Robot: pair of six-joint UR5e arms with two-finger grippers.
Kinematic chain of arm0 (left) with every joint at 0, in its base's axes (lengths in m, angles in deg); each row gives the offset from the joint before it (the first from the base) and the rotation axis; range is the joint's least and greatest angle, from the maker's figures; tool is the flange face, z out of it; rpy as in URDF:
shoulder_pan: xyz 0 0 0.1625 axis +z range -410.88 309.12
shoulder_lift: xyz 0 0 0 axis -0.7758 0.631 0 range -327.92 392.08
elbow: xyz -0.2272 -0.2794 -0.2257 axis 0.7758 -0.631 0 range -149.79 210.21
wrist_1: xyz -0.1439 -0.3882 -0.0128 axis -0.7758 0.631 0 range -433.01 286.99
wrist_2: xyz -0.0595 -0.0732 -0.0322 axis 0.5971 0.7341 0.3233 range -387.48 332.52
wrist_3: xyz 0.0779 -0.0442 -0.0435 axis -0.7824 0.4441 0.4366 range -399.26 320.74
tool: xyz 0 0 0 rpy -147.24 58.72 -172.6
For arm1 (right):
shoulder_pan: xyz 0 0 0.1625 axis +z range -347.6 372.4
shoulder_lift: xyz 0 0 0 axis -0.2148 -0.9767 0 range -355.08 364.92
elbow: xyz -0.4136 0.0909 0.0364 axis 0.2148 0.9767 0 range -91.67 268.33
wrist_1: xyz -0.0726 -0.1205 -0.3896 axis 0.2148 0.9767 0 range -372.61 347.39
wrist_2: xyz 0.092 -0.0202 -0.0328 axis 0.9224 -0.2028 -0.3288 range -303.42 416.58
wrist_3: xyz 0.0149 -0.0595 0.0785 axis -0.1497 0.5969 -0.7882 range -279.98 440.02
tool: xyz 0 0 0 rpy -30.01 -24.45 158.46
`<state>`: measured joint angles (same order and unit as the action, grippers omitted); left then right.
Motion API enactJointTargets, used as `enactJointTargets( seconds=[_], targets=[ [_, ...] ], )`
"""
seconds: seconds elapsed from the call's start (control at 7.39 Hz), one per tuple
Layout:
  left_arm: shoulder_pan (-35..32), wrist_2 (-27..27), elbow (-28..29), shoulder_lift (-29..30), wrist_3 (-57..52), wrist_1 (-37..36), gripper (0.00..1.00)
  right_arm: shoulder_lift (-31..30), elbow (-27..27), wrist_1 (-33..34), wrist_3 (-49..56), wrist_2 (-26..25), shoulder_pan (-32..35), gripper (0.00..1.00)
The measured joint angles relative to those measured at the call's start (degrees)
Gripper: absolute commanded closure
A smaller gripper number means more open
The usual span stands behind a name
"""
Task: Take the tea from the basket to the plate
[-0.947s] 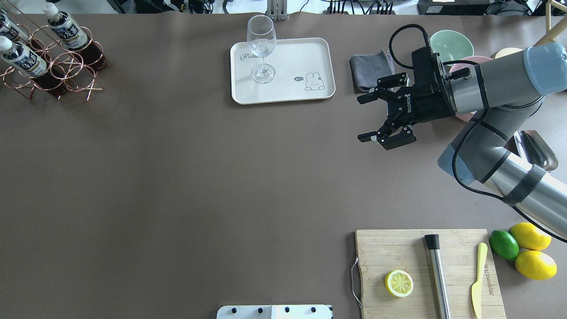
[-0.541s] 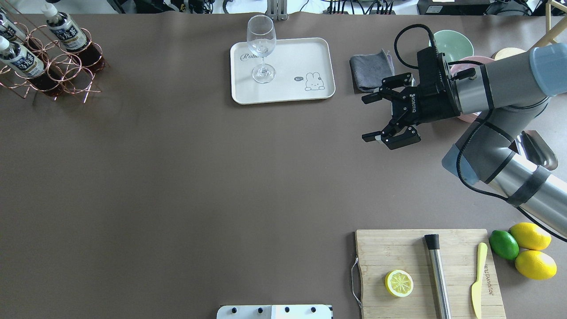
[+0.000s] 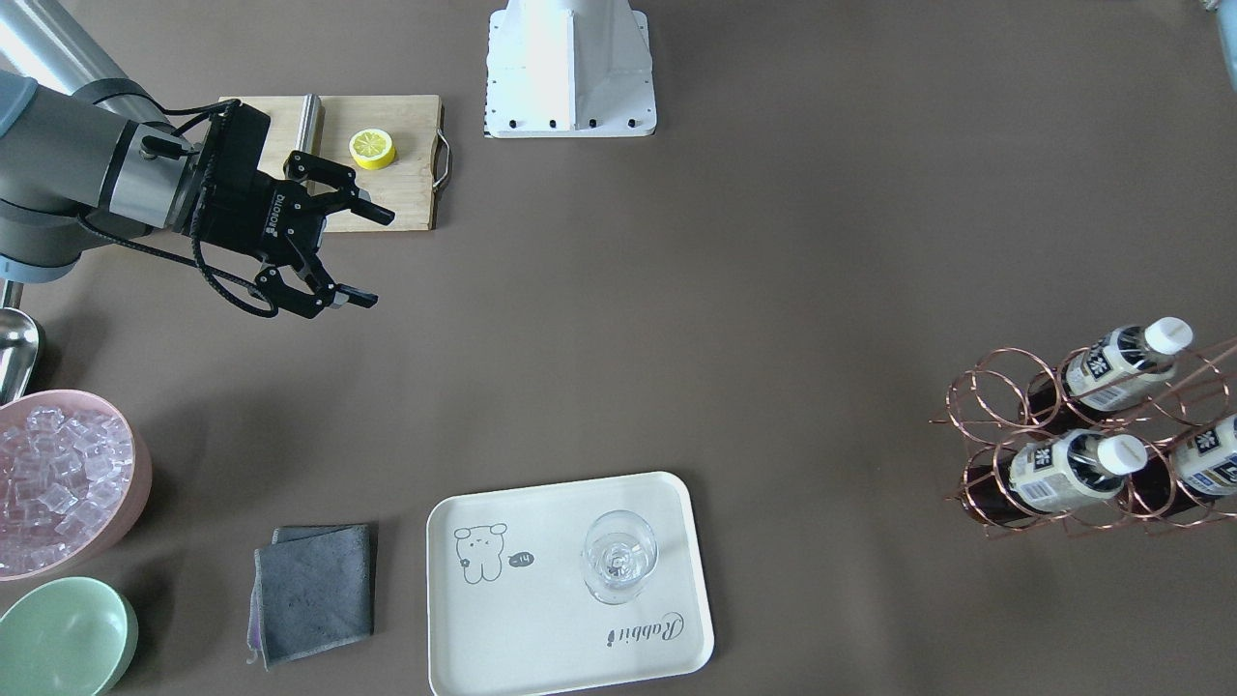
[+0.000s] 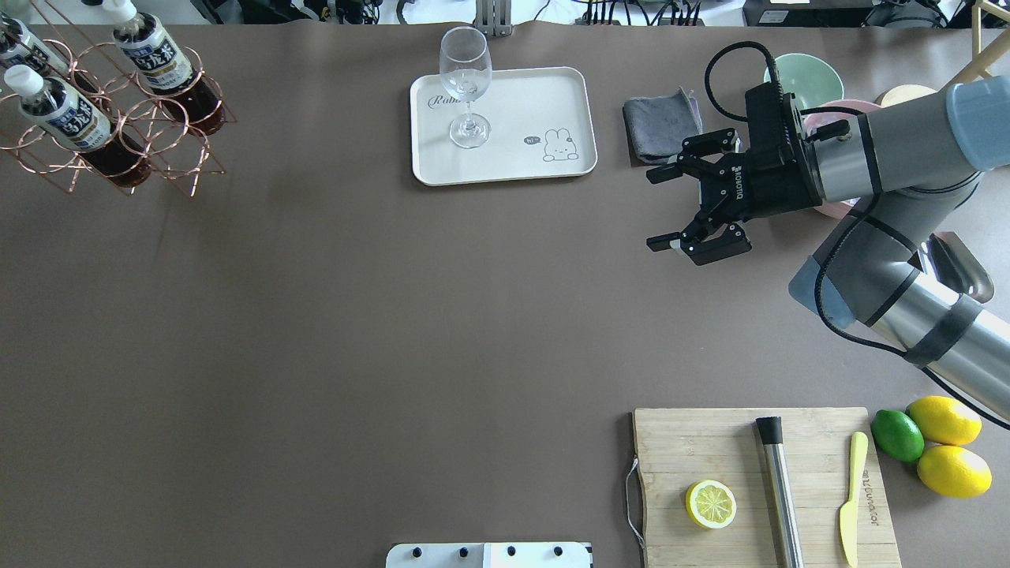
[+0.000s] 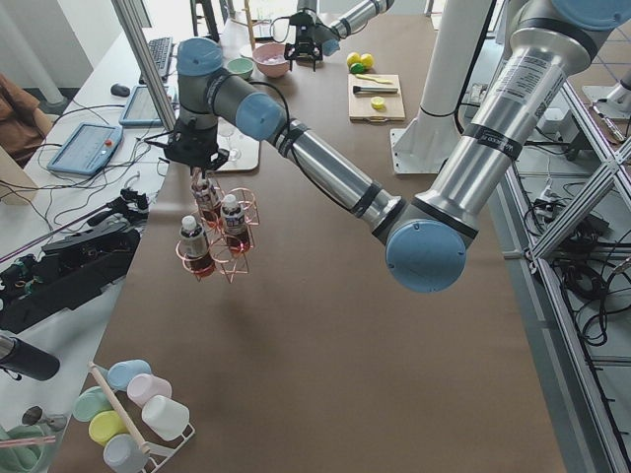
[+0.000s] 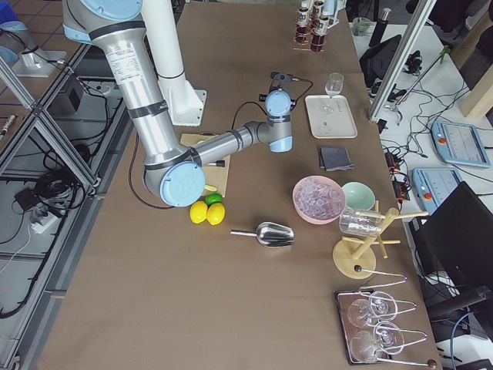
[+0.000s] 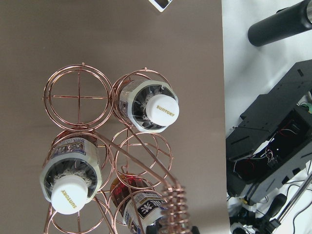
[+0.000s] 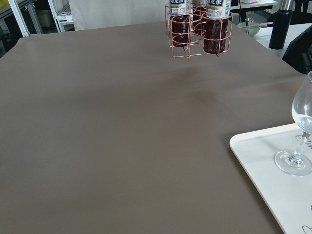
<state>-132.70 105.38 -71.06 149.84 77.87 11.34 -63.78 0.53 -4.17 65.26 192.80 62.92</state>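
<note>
The copper wire basket (image 4: 170, 134) hangs tilted above the table's far left, its shadow below it in the right wrist view (image 8: 187, 34). It holds three tea bottles (image 4: 67, 118) with white caps. My left gripper (image 5: 197, 163) is above it, shut on the looped handle (image 7: 170, 204); its fingers are mostly out of the left wrist view. The cream plate (image 4: 536, 102) lies at the far middle, well right of the basket. My right gripper (image 4: 653, 210) is open and empty, right of the plate.
A wine glass (image 4: 465, 87) stands on the plate's left part. A grey cloth (image 4: 661, 122), a mint bowl (image 4: 805, 75) and a pink ice bowl (image 3: 58, 474) lie behind my right gripper. A cutting board (image 4: 710, 442) with a lemon half, muddler and knife lies near right.
The basket with its bottles shifted slightly left, then swung right toward the plate and looks higher. My right gripper drew back a little to the right, still open.
</note>
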Motion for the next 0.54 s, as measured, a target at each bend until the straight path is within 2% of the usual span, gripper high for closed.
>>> enactJointTargets(
  seconds=[0.27, 0.54],
  targets=[
    [4.4, -0.4, -12.1, 0.2, 5.7, -10.6, 1.00, 0.0, 0.0, 0.0, 0.0, 0.0, 0.3, 0.00],
    [10.8, -0.5, -18.9, 2.1, 16.9, -15.7, 1.00, 0.0, 0.0, 0.0, 0.0, 0.0, 0.4, 0.00]
  ],
)
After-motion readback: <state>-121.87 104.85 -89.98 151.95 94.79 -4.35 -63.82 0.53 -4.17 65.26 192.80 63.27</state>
